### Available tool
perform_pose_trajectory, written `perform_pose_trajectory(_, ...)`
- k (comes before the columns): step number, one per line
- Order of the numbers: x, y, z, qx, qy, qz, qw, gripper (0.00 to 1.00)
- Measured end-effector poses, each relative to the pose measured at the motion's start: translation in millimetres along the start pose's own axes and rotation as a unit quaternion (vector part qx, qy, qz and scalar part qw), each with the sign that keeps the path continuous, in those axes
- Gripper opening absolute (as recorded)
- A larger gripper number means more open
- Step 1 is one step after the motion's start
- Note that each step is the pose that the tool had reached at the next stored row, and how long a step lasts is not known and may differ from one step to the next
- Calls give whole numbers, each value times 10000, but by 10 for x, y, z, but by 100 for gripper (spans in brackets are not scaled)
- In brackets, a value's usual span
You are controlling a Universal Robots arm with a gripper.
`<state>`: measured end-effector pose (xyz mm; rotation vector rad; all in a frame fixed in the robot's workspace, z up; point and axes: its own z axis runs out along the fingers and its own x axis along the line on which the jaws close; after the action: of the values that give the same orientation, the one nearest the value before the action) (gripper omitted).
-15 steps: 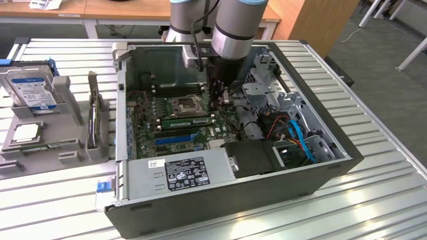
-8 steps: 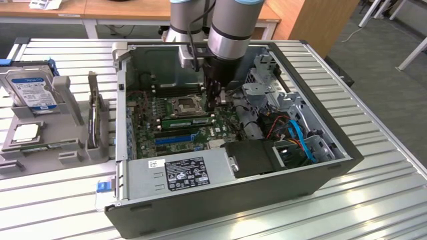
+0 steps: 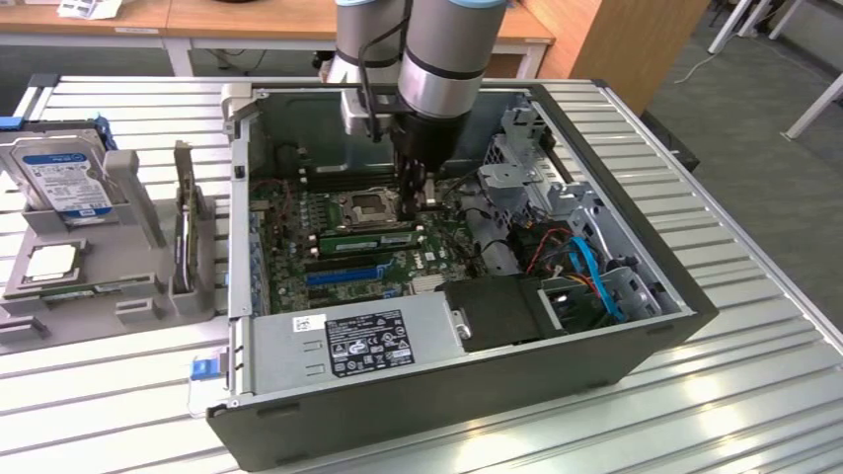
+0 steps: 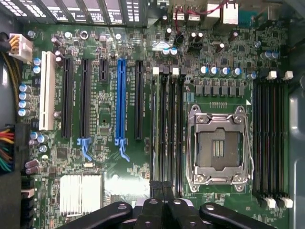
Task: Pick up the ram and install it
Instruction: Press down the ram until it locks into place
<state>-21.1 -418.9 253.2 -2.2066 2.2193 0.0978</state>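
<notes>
One black tool (image 4: 163, 188), fingers pressed together and holding nothing, hangs inside one open dark-grey computer case (image 3: 633, 346) on the slatted metal bench (image 3: 118, 395). One long green ram stick (image 3: 370, 240) sits in a slot on the green motherboard (image 4: 105, 124), beside one silver processor socket (image 4: 218, 148); its long axis runs perpendicular to the case's rear and front walls. One silver hard drive (image 3: 59, 178) stands near the bench's far corner on the exterior view's left.
</notes>
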Motion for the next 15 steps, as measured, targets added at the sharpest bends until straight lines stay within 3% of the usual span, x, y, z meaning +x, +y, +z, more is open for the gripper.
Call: perform_pose_trajectory(15,2,204,12,-9,0,1,10000,10)
